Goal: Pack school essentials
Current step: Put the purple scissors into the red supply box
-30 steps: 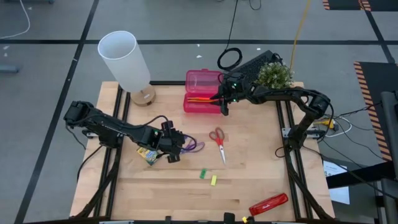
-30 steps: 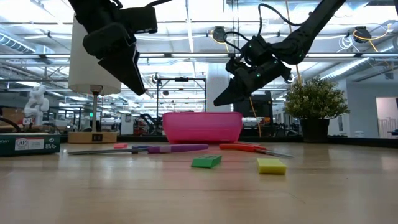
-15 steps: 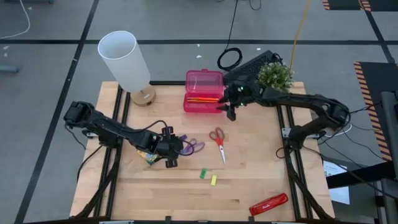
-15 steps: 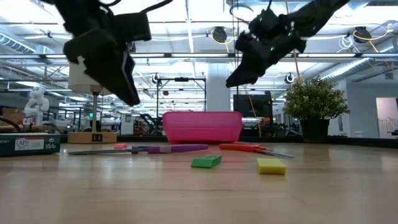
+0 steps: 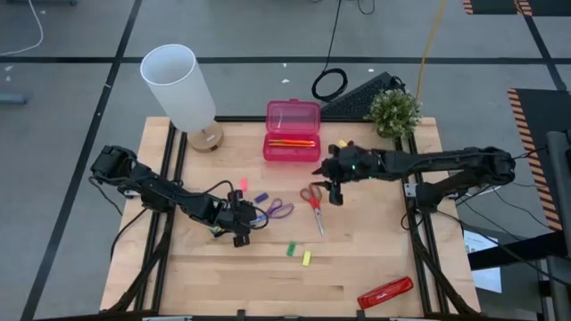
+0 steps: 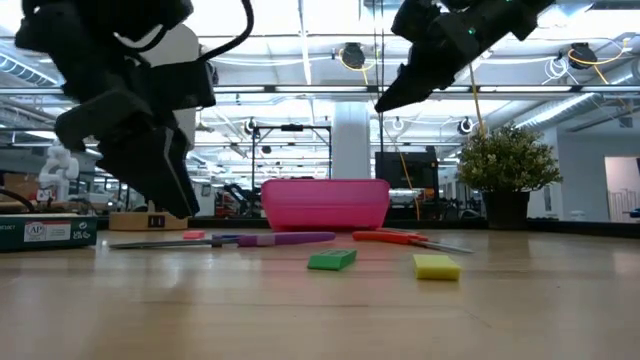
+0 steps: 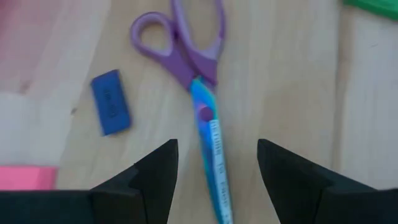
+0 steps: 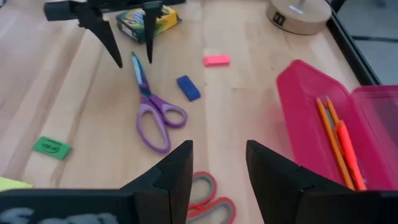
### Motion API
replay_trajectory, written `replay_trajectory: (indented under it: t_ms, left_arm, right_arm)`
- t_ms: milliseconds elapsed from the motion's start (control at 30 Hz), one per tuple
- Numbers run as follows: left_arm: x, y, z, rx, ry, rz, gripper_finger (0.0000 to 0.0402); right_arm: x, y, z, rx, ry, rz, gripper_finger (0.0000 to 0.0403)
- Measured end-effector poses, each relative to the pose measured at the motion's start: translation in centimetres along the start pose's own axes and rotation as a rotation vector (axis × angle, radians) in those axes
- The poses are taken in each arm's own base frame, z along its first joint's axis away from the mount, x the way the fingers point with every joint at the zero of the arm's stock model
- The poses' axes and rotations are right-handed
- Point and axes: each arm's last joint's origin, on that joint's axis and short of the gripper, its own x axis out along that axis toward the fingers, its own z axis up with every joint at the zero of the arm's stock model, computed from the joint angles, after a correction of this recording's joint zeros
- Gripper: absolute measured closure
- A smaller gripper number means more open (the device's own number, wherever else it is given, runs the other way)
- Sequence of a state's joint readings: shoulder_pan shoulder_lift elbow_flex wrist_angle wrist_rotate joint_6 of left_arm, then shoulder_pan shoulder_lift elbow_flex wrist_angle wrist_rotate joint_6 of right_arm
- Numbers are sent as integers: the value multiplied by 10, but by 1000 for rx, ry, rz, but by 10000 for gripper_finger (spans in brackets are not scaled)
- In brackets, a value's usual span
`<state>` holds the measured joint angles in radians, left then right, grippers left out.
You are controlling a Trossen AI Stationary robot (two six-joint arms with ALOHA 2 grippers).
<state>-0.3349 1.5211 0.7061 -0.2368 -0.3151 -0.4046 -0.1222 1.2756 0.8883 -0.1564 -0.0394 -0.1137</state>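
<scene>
— Table (image 5: 375,259) far from packed. Found in the pink case (image 5: 292,132) only orange pencils (image 8: 336,134). Still out: crayon box (image 8: 148,18), purple scissors (image 5: 275,210), red scissors (image 5: 312,198), then green (image 5: 291,249), yellow (image 5: 306,259), blue (image 5: 260,198) and pink (image 5: 242,185) pieces.

— And against a second ago?

— Right fingers (image 8: 174,174), spread and empty, drawn back from the case to above the red scissors. Left fingers (image 7: 149,180), spread and empty too, sunk lower, straddling the purple scissors' blade.

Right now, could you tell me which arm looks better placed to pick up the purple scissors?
Probably the left: the open left gripper hangs directly over the purple scissors, fingers straddling the blade. The right gripper is open above the red scissors.
</scene>
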Motion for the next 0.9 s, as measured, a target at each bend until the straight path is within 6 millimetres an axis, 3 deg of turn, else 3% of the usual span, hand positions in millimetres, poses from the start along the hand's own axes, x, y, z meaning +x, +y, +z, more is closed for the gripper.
replay_trajectory:
  t_ms: [233, 433, 733, 900]
  left_arm:
    - [9, 2, -15, -26, -98, -12, 179]
    - [14, 7, -28, -49, -140, 32, 179]
    - [19, 10, -38, -67, -212, 8, 179]
    - [29, 8, -42, -47, -192, 15, 212]
  right_arm:
    - [6, 22, -17, -53, -9, -5, 259]
    - [8, 23, -27, -60, 22, -45, 259]
    - [7, 23, -27, -80, 12, -46, 259]
    - [8, 23, -27, -83, 6, -46, 259]
